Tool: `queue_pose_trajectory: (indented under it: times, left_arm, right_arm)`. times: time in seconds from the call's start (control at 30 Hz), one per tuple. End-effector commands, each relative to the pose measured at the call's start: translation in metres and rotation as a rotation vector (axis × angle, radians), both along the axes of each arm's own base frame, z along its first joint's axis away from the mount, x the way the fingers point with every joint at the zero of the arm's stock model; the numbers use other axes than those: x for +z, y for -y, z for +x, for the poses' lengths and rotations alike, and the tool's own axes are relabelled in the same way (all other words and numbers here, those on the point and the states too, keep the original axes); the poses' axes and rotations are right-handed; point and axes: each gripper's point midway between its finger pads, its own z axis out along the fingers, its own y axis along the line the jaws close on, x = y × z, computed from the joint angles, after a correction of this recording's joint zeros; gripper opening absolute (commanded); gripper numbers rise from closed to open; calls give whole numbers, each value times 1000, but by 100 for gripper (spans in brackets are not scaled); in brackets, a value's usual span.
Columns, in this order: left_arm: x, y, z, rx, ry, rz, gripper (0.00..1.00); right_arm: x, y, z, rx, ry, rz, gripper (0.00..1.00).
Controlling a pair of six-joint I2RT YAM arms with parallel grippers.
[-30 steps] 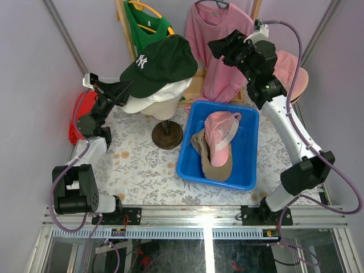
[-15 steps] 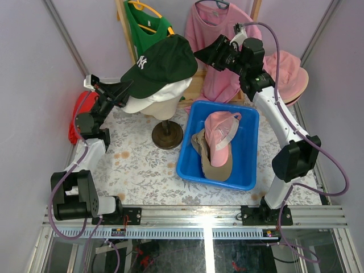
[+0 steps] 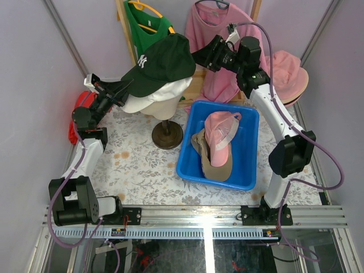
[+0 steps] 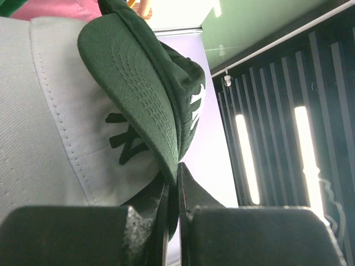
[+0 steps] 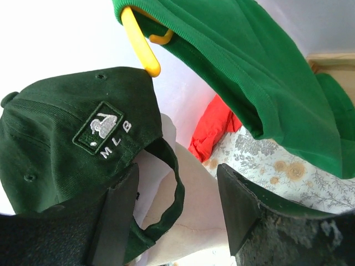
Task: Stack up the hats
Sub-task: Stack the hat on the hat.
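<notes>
A dark green cap [image 3: 162, 60] sits on a white cap [image 3: 149, 101] on the cream mannequin head. My left gripper [image 3: 126, 86] is shut on the green cap's brim [image 4: 133, 83], its fingertips pinching the brim's edge over the white cap [image 4: 44, 127]. My right gripper [image 3: 196, 57] stands open at the back of the green cap [image 5: 61, 127], with the cap's rear strap [image 5: 178, 185] lying between its fingers and touching neither. A pink cap [image 3: 222, 128] and a tan cap [image 3: 219, 165] lie in the blue bin [image 3: 250, 149]. Another pink hat [image 3: 291, 68] hangs at the back right.
The mannequin's round wooden base [image 3: 167, 135] stands left of the bin. A green shirt [image 5: 266, 77] on a yellow hanger and a pink shirt [image 3: 219, 34] hang on the rack behind. A red cloth bundle [image 3: 75, 116] lies at the left wall.
My right arm has swung left from the pink hat side to the back of the green cap. The left gripper has held its pinch on the brim.
</notes>
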Motion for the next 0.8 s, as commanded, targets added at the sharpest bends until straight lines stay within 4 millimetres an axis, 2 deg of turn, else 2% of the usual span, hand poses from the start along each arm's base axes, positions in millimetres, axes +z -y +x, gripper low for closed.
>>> queue_pose_trajectory:
  times: [0.0, 0.5, 0.77]
  left_arm:
    - [-1, 0, 1, -28, -62, 7, 0]
    - [-10, -4, 2, -14, -88, 38, 0]
    - [-6, -5, -2, -28, -52, 16, 0]
  right_arm:
    - [30, -8, -14, 88, 50, 60, 65]
    - [35, -18, -24, 191, -3, 130, 64]
    - [25, -23, -22, 234, -45, 144, 63]
